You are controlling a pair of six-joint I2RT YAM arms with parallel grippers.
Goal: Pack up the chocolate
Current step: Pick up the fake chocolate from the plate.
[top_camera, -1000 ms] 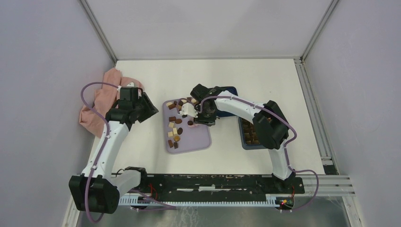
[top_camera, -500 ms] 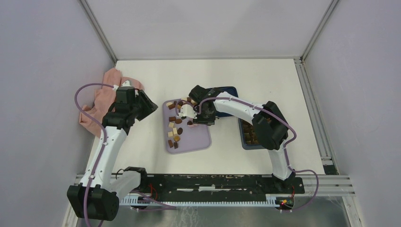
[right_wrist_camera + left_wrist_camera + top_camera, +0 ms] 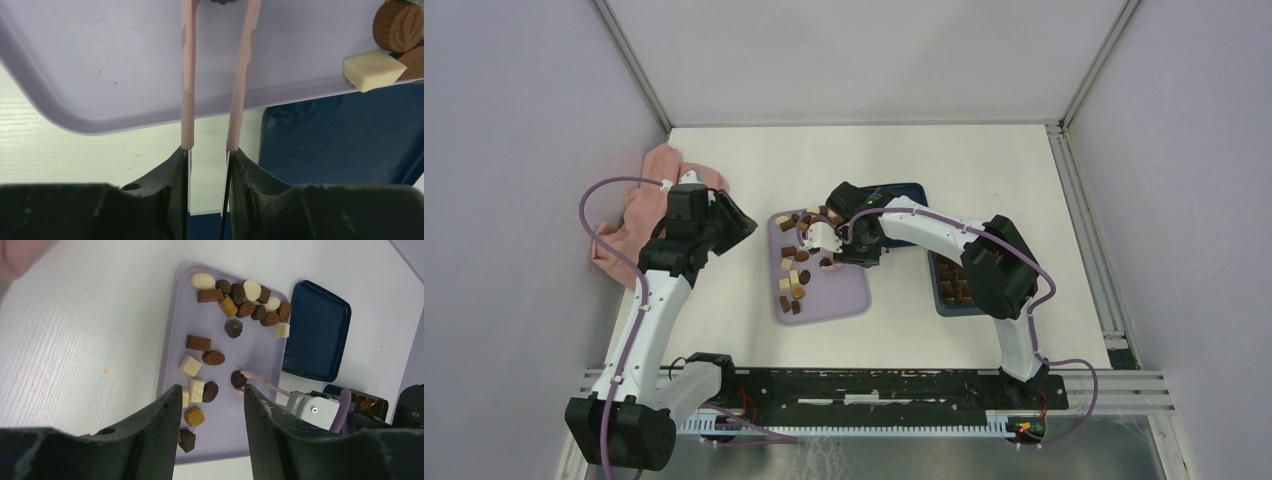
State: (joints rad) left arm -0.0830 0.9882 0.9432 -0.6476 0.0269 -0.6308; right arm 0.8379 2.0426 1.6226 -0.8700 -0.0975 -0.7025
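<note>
The white desk [image 3: 984, 180] carries everything, and the lilac tray [image 3: 839, 295] at its middle is my landmark. Left of the tray lies a crumpled pink cloth [image 3: 639, 205]. Against the tray's far right corner sits a flat dark blue lid [image 3: 316, 330], set aside, I judge, so the box stays uncovered for filling. Right of the tray, partly under my right arm, is the blue box [image 3: 951, 285] with brown compartments, those in view still empty.

My left jaws hang above the tray's left edge, apart and empty, placed to look down on the work, not to join it. My right jaws are clamped on a pair of thin pink tongs [image 3: 187, 75], since my own fingers are too thick for such small things.

The chocolate [image 3: 239, 292] is on the tray: a cluster along the far edge, more scattered down the left side. The tong tips straddle one dark round piece [image 3: 238, 378] toward the tray's right side. Whether they pinch it yet, I cannot tell. A cream square [image 3: 374, 70] rests at the tray's rim beside the lid.
</note>
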